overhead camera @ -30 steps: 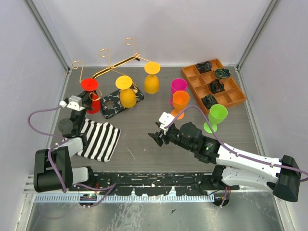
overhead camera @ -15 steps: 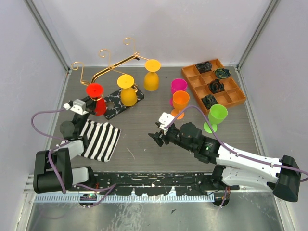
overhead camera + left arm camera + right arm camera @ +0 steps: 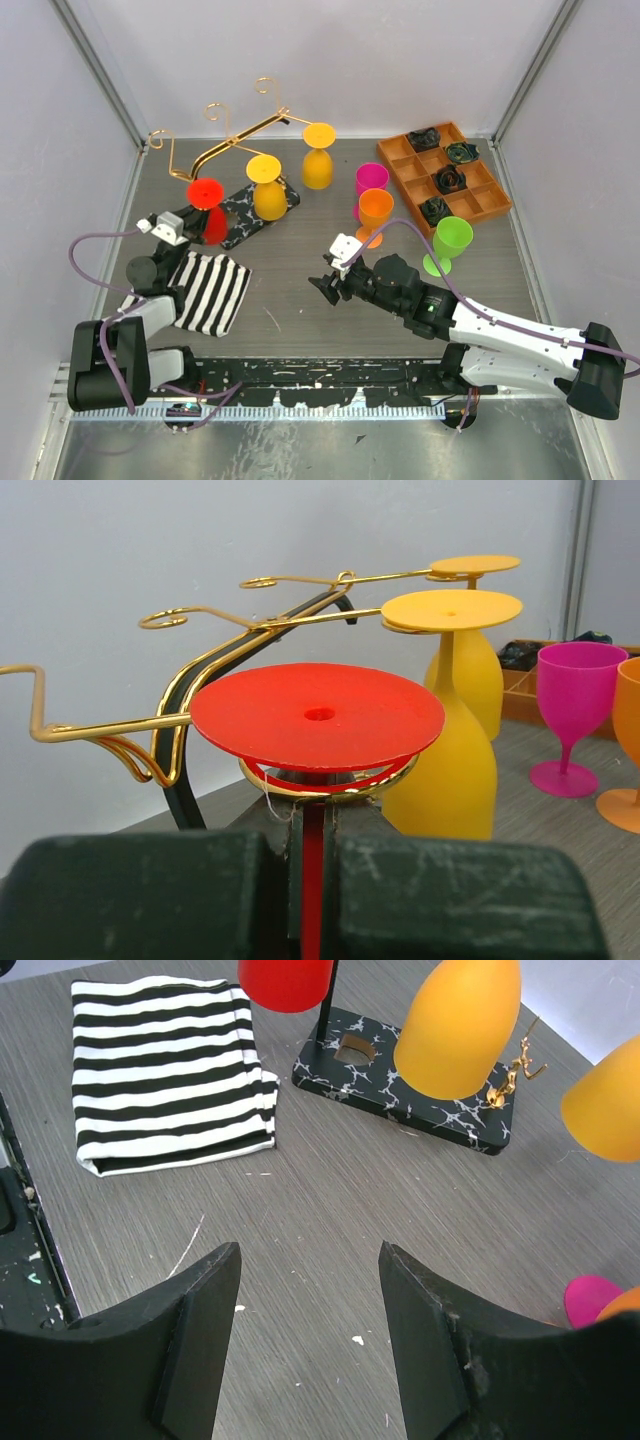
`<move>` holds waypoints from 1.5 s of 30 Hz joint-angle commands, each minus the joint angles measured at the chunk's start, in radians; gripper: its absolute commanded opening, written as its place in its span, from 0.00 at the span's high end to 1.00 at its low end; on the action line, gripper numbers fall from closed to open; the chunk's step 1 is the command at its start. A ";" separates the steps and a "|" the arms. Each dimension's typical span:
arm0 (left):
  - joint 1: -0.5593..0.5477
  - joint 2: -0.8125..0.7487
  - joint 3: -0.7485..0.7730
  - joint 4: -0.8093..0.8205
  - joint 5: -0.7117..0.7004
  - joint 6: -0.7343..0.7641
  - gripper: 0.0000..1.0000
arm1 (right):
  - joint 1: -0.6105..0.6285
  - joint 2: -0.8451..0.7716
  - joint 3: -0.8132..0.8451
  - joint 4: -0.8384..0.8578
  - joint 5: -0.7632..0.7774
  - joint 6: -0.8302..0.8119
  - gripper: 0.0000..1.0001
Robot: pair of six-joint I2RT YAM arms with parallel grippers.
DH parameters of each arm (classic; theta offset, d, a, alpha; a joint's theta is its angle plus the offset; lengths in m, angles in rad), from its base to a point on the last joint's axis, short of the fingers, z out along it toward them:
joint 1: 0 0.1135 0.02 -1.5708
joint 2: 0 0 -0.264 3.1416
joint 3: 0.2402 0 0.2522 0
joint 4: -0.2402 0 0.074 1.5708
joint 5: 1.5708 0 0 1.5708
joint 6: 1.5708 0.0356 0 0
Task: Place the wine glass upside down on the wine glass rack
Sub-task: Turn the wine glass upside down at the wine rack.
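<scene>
At rack, L claw outstretched; pinching glass stem.

Shiny gold metal rack, matt plastic glass

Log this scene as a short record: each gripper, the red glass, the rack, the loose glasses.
left gripper: shut on the red glass stem
red glass: upside down, foot just above a rack hook
rack: two yellow glasses hang inverted
right gripper: open, empty, over the table
upright on table: pink glass, orange glass, green glass
</scene>
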 commanded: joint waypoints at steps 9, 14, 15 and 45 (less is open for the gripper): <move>-0.021 -0.049 -0.058 -0.049 0.073 -0.019 1.00 | 0.002 -0.015 0.022 0.031 -0.014 0.016 0.37; -0.022 -0.113 -0.080 -0.071 0.041 -0.038 1.00 | 0.001 -0.011 0.025 0.031 -0.022 0.021 0.37; -0.024 -0.125 -0.080 -0.082 0.039 -0.039 1.00 | 0.001 -0.010 0.026 0.031 -0.023 0.022 0.37; -0.031 -0.081 -0.065 -0.049 0.043 0.073 1.00 | 0.002 -0.017 0.038 -0.008 -0.025 0.017 0.35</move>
